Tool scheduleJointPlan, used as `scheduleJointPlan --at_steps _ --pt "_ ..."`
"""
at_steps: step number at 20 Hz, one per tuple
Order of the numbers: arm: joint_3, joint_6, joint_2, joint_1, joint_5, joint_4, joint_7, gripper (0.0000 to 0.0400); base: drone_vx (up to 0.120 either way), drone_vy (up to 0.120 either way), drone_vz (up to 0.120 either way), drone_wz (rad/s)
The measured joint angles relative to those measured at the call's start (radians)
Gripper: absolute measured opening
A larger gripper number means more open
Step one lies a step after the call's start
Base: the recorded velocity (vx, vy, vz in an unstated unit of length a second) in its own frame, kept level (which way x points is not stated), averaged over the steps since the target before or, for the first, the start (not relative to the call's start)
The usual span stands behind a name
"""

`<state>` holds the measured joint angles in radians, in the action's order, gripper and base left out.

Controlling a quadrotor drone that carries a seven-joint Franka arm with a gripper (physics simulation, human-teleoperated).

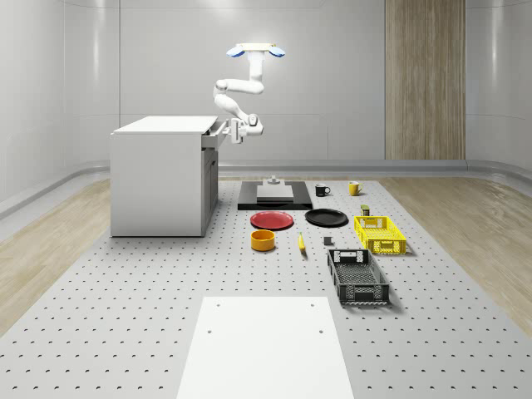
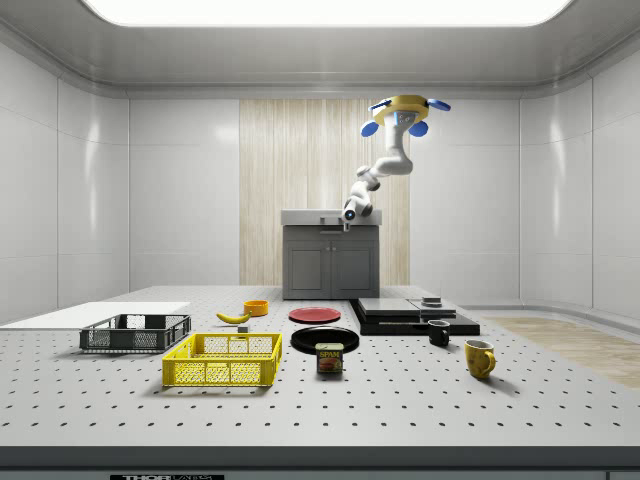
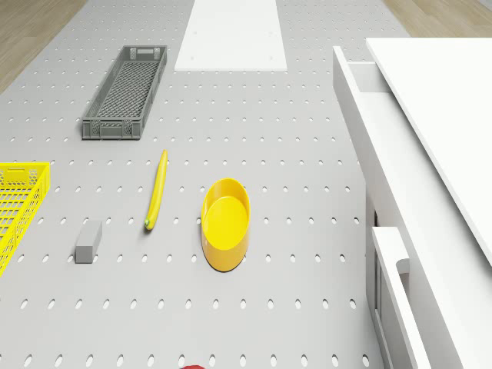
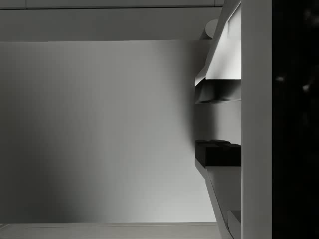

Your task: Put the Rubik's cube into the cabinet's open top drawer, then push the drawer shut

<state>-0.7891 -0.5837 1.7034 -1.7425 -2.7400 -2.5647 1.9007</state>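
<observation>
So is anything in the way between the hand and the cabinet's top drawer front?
Nothing visible. The hand is right at the front of the part-open top drawer, and the drone hovers beside the cabinet, higher than its top.

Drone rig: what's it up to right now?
The drone hovers in the air beside the white cabinet, arm bent down so its hand sits right at the front of the top drawer, which is only slightly open. It looks like the push-shut stage. The Rubik's cube can't be made out, so whether it is in the drawer is unclear.
</observation>
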Motion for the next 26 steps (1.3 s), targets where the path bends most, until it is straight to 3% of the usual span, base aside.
scheduleJointPlan --at_steps 2,8,9,10,16,19,26 --pt "0.037 -0.021 0.003 0.006 -0.009 0.008 0.062 0.0107 0.000 0.000 0.000 0.000" --pt "0.032 -0.096 0.005 0.035 -0.084 0.074 -0.047 0.0105 0.000 0.000 0.000 0.000" --pt "0.024 -0.110 0.004 0.038 -0.092 0.089 -0.049 0.0085 0.000 0.000 0.000 0.000" --pt "0.042 -0.112 0.002 0.035 -0.090 0.097 -0.015 0.0096 0.000 0.000 0.000 0.000" --pt "0.050 -0.186 0.008 0.027 -0.104 0.168 -0.065 0.0103 0.000 0.100 0.000 0.000" --pt "0.046 -0.209 0.009 0.030 -0.113 0.190 -0.086 0.0104 0.000 0.120 0.000 0.000" --pt "0.037 -0.237 0.011 0.034 -0.123 0.216 -0.112 0.0105 0.000 0.000 0.000 0.000"
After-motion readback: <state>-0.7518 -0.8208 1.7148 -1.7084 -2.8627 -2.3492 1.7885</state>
